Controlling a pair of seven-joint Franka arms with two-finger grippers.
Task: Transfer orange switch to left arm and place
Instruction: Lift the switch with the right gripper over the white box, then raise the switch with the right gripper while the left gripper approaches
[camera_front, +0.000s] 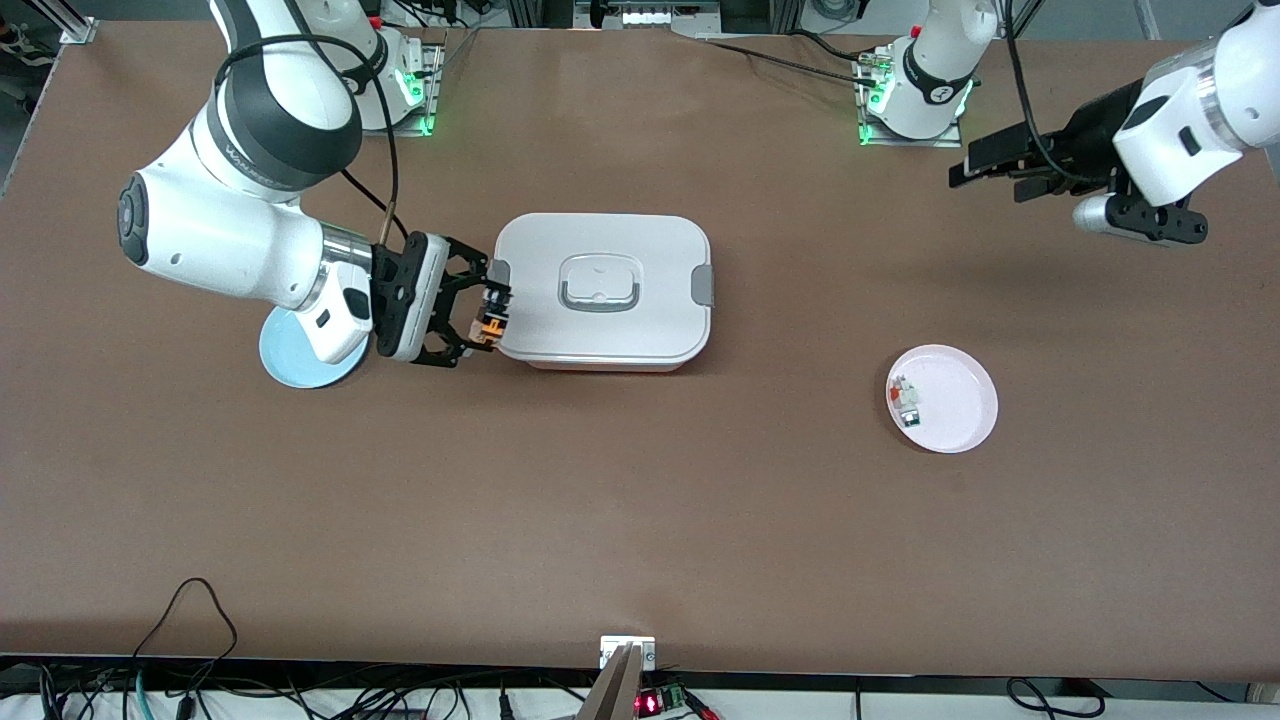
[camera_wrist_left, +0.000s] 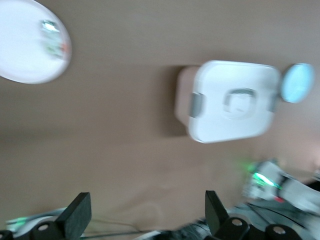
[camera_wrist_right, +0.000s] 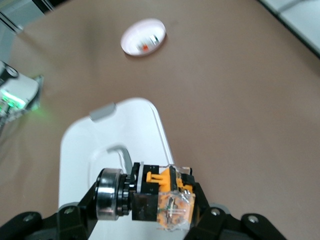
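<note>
My right gripper (camera_front: 488, 318) is shut on the orange switch (camera_front: 487, 325), holding it in the air over the edge of the box (camera_front: 655, 250) at the right arm's end, above the grey latch. In the right wrist view the switch (camera_wrist_right: 160, 195) lies crosswise between the fingers of the right gripper (camera_wrist_right: 145, 202), its round black end to one side and its orange body to the other, with the white box lid (camera_wrist_right: 85, 150) below. My left gripper (camera_front: 985, 165) is open and empty, raised over the table near the left arm's base. In its wrist view the left gripper (camera_wrist_left: 147, 215) has its fingers wide apart.
A pink plate (camera_front: 942, 398) with small red-white-green pieces (camera_front: 905, 398) lies toward the left arm's end, nearer the front camera than the box. A light blue plate (camera_front: 295, 360) lies under the right arm's wrist. Both plates show in the left wrist view, pink (camera_wrist_left: 25, 55) and blue (camera_wrist_left: 297, 82).
</note>
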